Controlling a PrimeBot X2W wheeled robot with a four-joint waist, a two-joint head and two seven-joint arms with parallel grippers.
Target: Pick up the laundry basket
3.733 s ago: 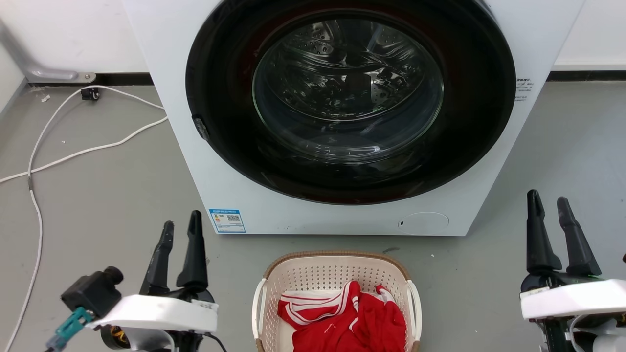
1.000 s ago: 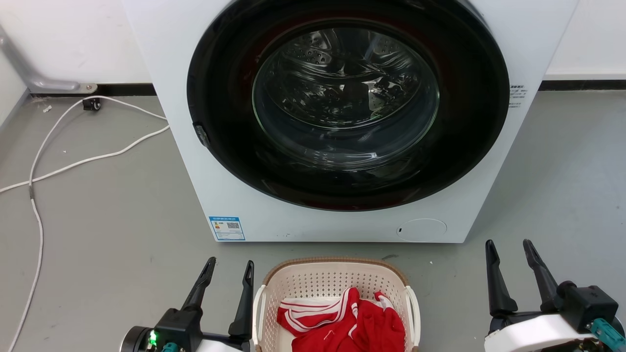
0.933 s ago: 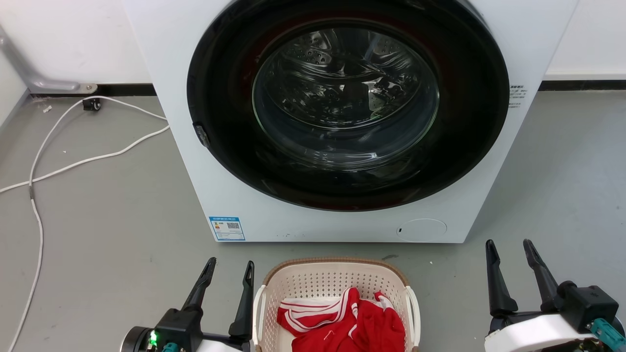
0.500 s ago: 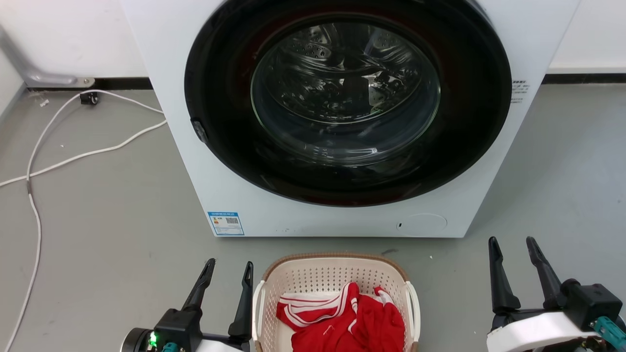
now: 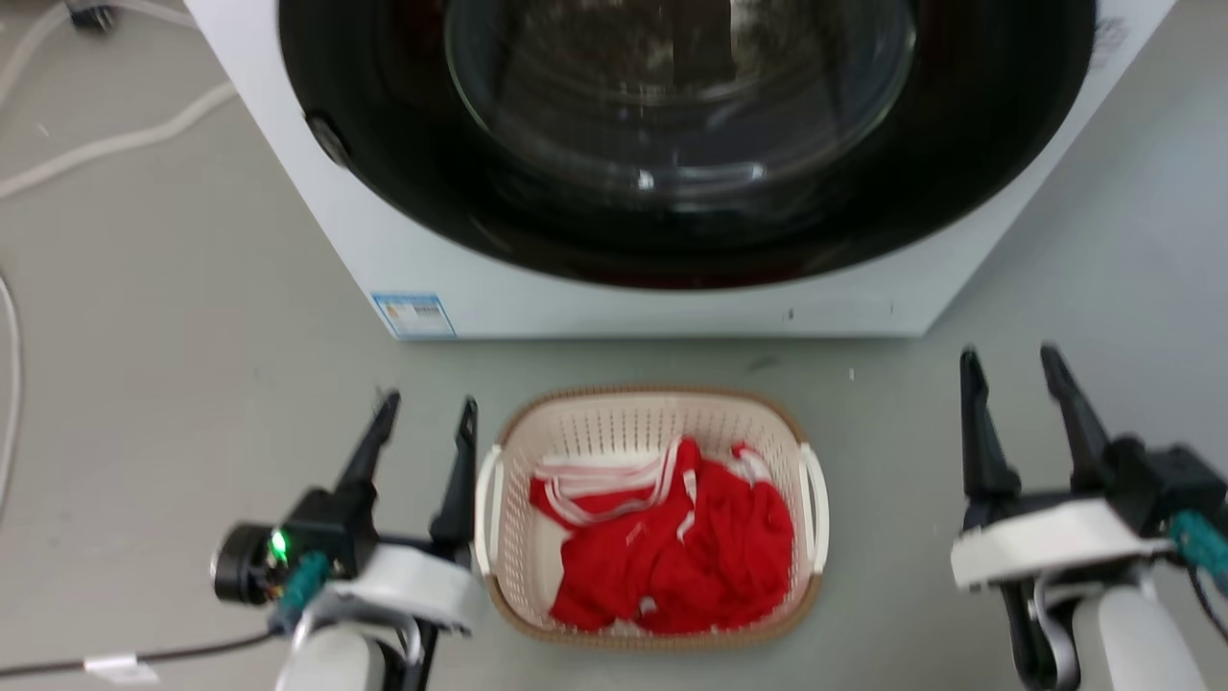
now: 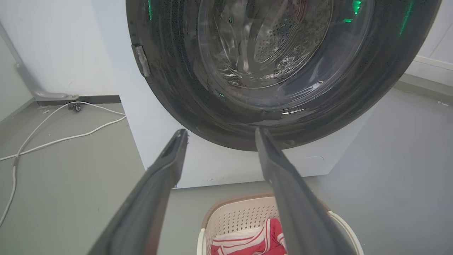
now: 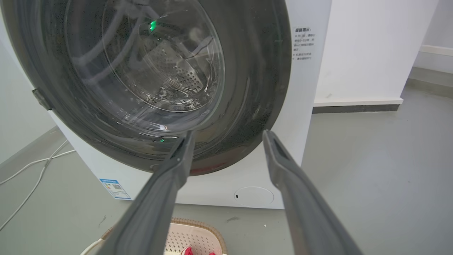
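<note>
- While it stands upright on the grey floor [image 5: 192, 365], just in front of the washing machine [image 5: 614, 312], the laundry basket [image 5: 633, 422] sits near the middle of the head view. Its brown rim faces up and it has a white handle on each side.
- Inside it a red garment [image 5: 672, 547] with white stripes lies crumpled. It covers most of the bottom and is heaped toward the right and near sides.
- Just left of the basket, the left gripper [image 5: 428, 403] has its two dark fingers spread apart and holds nothing. The fingers point toward the machine.
- Its inner finger runs right beside the basket's left handle [image 5: 486, 499]; whether the two touch cannot be told.
- The left wrist view shows the same parted fingers, with the basket's far rim and a strip of the red garment low between them.
- Well to the right of the basket, the right gripper [image 5: 1010, 355] is likewise parted and empty, apart from the right handle [image 5: 815, 509].
- The right wrist view shows the basket's far rim at the bottom edge, partly behind the left-hand finger.
- Beyond the basket, the machine's round dark door [image 5: 672, 230] with its glass window takes up most of the white front.
- A blue label [image 5: 414, 314] sits at the lower left corner of that front.
- A white cable [image 5: 106, 144] trails over the floor at the far left.
</note>
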